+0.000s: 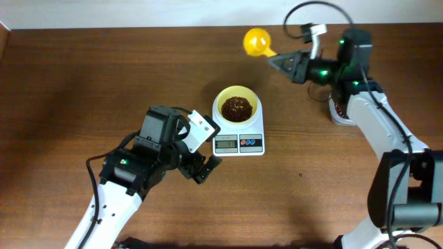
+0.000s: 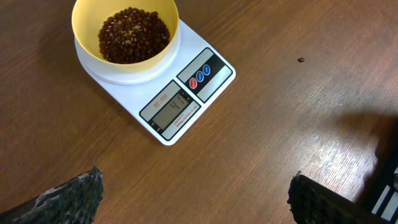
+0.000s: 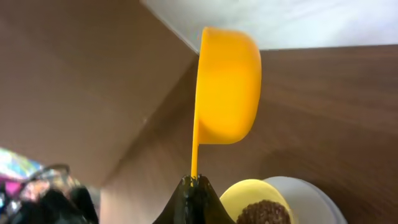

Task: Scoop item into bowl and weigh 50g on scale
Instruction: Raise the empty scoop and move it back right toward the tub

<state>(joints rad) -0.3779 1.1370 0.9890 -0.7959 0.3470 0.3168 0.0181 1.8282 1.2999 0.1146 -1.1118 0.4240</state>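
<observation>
While my right gripper [image 3: 193, 184] pinches the scoop [image 1: 257, 41] by its handle near the far edge of the tabletop [image 1: 83, 83], my left gripper [image 2: 196, 196] is spread wide. The beans [image 1: 236, 106] are in the bowl [image 1: 253, 102] on the scale [image 1: 239, 143], mid-tabletop.

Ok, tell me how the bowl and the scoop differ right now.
The bowl sits on the scale; the scoop is held in the air by its handle in the right gripper.
The bowl holds beans; the scoop looks empty from overhead.
The bowl is wider and has no handle; the scoop is smaller, with a thin handle.
Both are round and yellow.
</observation>
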